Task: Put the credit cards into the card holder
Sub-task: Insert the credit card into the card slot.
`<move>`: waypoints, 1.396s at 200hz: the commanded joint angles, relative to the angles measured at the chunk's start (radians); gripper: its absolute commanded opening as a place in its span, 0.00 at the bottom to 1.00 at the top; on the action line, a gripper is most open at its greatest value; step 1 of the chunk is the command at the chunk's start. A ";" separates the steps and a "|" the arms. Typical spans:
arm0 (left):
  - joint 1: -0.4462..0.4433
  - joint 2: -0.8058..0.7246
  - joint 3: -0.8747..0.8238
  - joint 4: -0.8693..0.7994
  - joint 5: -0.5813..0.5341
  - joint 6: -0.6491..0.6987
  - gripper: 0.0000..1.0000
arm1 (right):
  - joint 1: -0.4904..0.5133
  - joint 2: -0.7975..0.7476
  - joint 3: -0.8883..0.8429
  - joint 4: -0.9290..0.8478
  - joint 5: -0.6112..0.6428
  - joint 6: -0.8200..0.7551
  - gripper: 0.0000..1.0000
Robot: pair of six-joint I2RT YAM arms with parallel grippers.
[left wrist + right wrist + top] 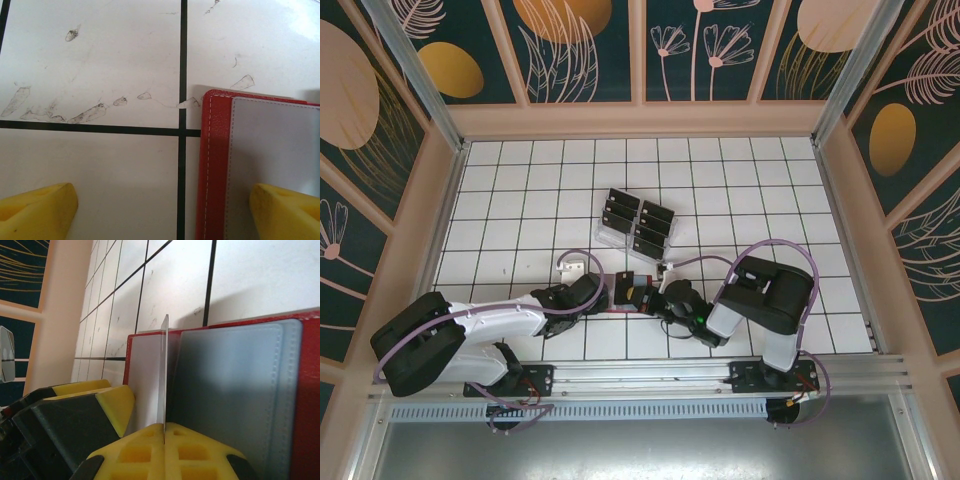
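Across the tiled table [520, 180] the left arm lies low, reaching in from the near-left corner. The left gripper [592, 296] sits at the left edge of the card holder [620, 297]. Its wrist camera shows the jaws spread wide. One yellow fingertip [40, 212] is over bare white tile, the other over the holder's pale grey inner panel. The red stitched border of the holder runs between them (whether that second fingertip presses on the panel, I cannot tell).

The card holder lies opened out flat on the table in the front rows of tiles, between the two grippers. Farther back on the table, close behind it, a clear rack [635, 228] holds dark credit cards [620, 213].

From the right, the right gripper [642, 299] reaches to the holder. In its wrist view its fingers [135, 455] are pinched together on one credit card [163, 375]. The card is seen edge-on as a thin pale line standing upright over the open holder, about where the pale left panel meets the grey-blue pocket. Whether the card's far edge has entered a pocket cannot be told.
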 commanded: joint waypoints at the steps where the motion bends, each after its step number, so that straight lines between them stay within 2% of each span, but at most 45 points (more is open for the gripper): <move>1: 0.000 0.012 -0.035 -0.059 0.021 -0.005 0.90 | 0.013 0.010 -0.023 -0.004 0.044 0.026 0.00; 208: -0.001 0.003 -0.038 -0.060 0.018 -0.003 0.90 | 0.040 0.033 0.027 -0.109 0.040 0.113 0.00; 279: -0.002 0.003 -0.038 -0.059 0.017 -0.002 0.90 | 0.053 -0.007 -0.007 -0.131 0.064 0.133 0.00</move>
